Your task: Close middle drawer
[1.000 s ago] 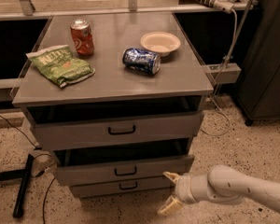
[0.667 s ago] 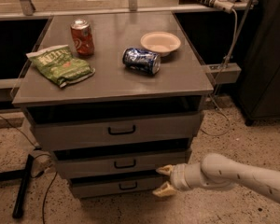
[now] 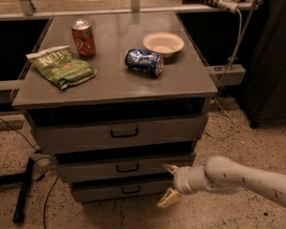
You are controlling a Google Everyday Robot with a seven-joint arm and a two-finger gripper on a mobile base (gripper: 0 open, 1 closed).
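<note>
In the lower middle of the frame the middle drawer (image 3: 86, 171) juts slightly from the desk (image 3: 181, 75), and the end effector (image 3: 164, 185), fingers spread (nothing between them), sits against the front's right end, apparently placed to push rather than grip.

The gripper (image 3: 168, 185), at the right end of the middle drawer (image 3: 93, 170), hides the right corner of the lowest drawer (image 3: 100, 191) from you. You cannot tell whether its upper finger (image 3: 170, 168) touches that front. The right edge cuts off the arm (image 3: 248, 179).
</note>
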